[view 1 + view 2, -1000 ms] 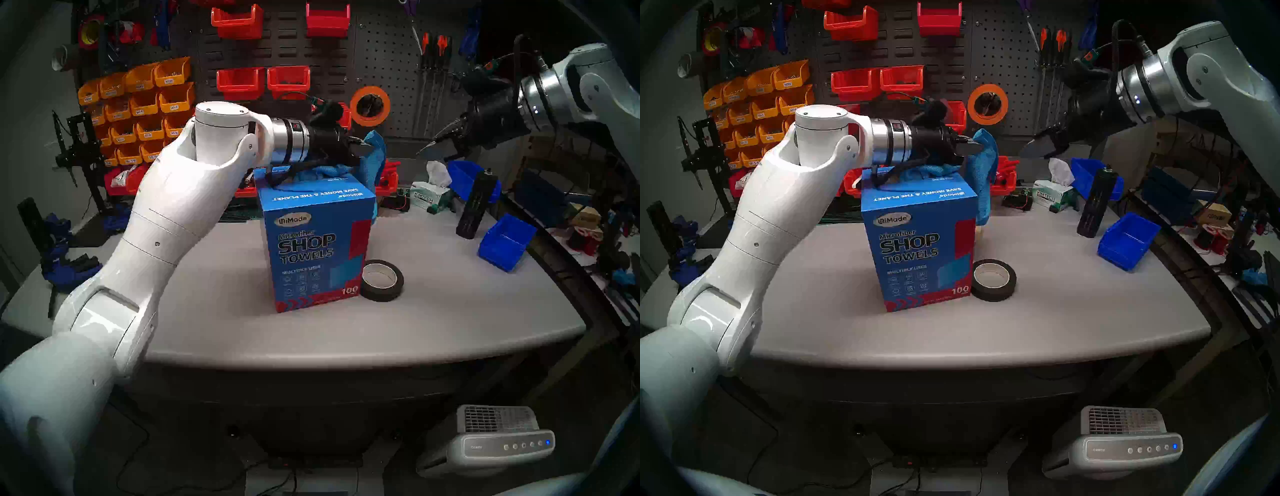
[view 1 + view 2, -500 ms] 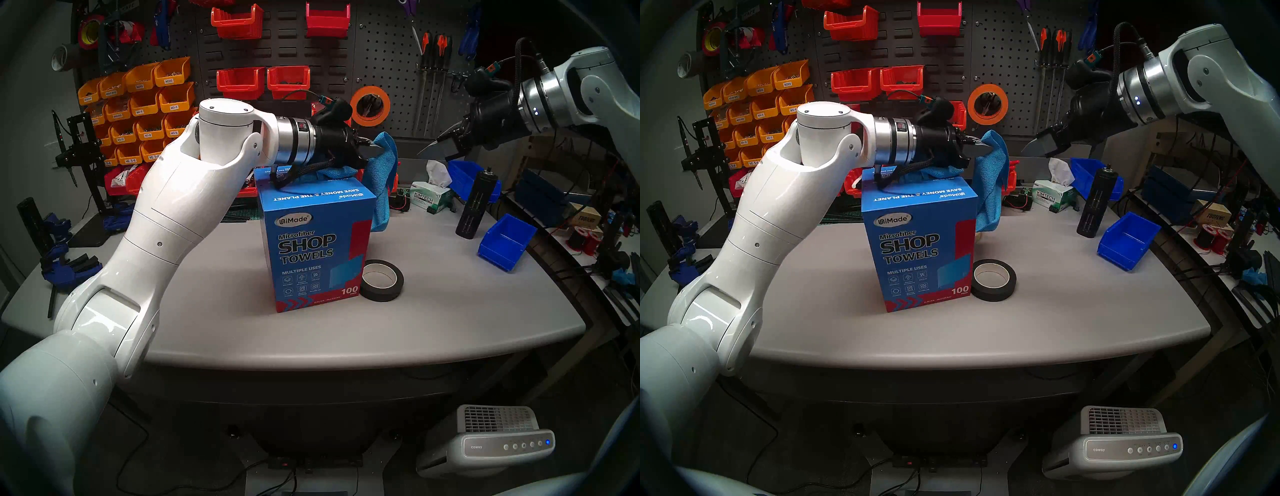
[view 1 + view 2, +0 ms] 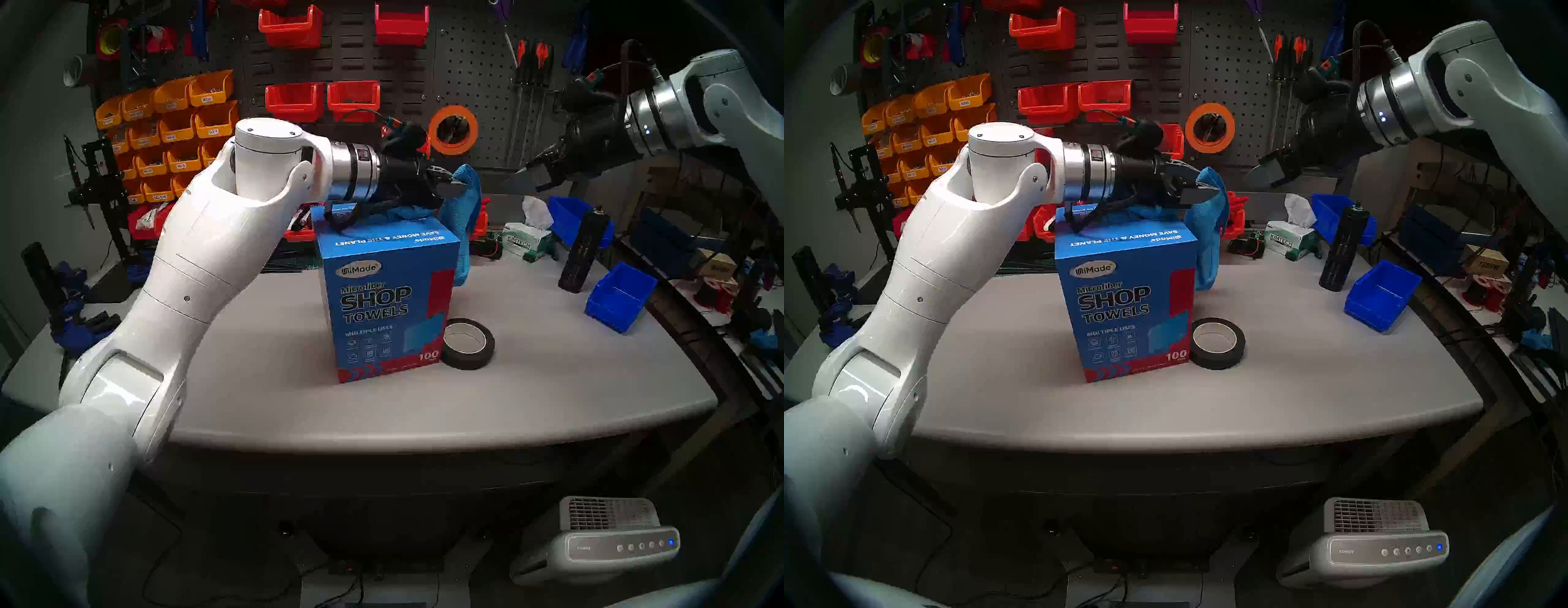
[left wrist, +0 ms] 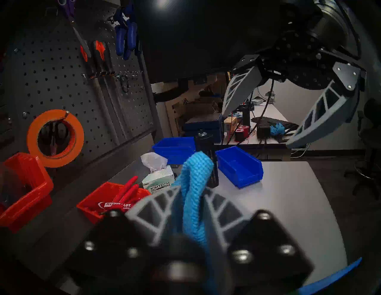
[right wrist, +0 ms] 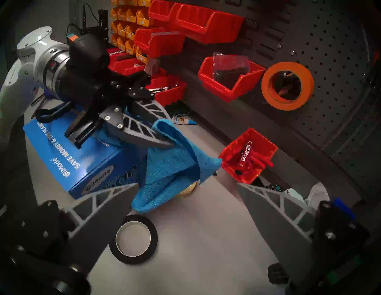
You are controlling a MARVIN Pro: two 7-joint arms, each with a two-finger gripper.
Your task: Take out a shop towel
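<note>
Sky-blue waffle-weave shop towel (image 3: 464, 220), limp, draped beside the carton (image 3: 388, 297), lower end near the tabletop.

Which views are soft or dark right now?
Head views: both slightly smeared, carton small print unreadable, corners dark. Left wrist: own fingers and towel blurred up close, top centre nearly black. Right wrist: sharper mid-frame, towel weave visible, edges dim.
</note>
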